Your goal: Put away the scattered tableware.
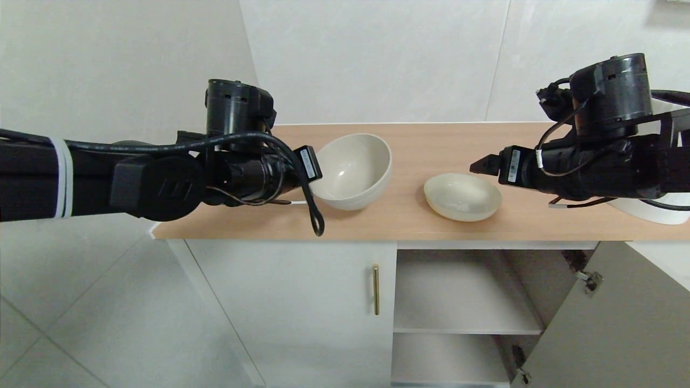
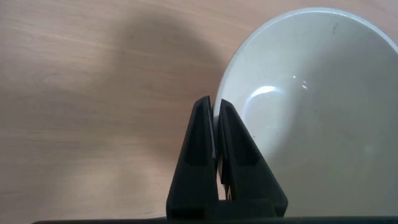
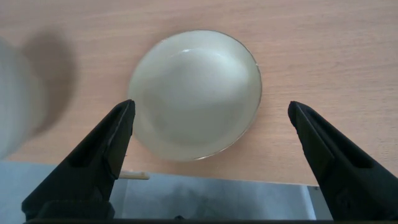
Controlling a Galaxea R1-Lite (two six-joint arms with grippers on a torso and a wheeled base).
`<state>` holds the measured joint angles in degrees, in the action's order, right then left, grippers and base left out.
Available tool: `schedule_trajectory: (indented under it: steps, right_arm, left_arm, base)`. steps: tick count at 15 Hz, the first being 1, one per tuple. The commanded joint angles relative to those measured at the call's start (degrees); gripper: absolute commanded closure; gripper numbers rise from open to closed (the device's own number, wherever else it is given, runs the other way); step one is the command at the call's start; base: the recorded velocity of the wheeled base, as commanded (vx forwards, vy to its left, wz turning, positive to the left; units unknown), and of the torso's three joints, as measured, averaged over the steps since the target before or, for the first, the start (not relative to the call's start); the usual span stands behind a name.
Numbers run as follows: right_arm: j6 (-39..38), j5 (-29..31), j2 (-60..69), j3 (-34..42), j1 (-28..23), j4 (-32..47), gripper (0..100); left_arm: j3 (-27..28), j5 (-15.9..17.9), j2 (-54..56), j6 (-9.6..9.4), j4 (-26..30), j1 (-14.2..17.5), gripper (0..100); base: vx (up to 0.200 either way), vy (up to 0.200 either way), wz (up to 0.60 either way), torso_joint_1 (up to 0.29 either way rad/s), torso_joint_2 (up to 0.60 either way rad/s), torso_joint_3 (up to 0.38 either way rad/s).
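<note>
A large white bowl point(image 1: 353, 170) is tipped on its side on the wooden countertop point(image 1: 415, 143), with its opening facing up and toward me. My left gripper point(image 2: 215, 102) is shut on the bowl's point(image 2: 311, 106) near rim, one finger inside and one outside. To the right a small shallow cream dish point(image 1: 462, 196) lies flat on the counter. My right gripper point(image 1: 481, 164) hovers just above the dish's right side, open. In the right wrist view its fingers point(image 3: 106, 146) stand wide on both sides of the dish point(image 3: 196, 93), apart from it.
Below the counter the right cabinet door point(image 1: 598, 323) hangs open, showing bare white shelves point(image 1: 463, 310). The left door has a gold handle point(image 1: 375, 289) and is closed. A white round object point(image 1: 655, 213) sits at the counter's far right behind my right arm. A tiled wall backs the counter.
</note>
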<state>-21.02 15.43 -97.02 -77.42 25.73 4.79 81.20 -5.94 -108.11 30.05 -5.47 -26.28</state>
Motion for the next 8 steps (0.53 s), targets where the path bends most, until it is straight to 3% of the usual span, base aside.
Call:
schedule_trajectory:
  steps: [1, 5, 8]
  right_arm:
    - [0.0, 1.2, -2.6, -0.6, -0.6, 0.0, 0]
    - [0.4, 5.4, -8.6, -2.6, -2.4, 0.1, 0]
    - [0.4, 5.5, -10.7, -3.3, -3.5, 0.3, 0]
  left_arm:
    - [-0.9, 0.1, 1.4, 0.01, -0.2, 0.0, 100]
    - [-3.7, 4.5, 4.8, 0.01, -0.2, 0.0, 100]
    - [-3.9, 4.7, 5.0, 0.01, -0.2, 0.0, 100]
  base:
    - [0.0, 0.0, 0.0, 0.0, 0.0, 0.0]
    - [0.0, 0.0, 0.0, 0.0, 0.0, 0.0]
    - [0.0, 0.0, 0.0, 0.0, 0.0, 0.0]
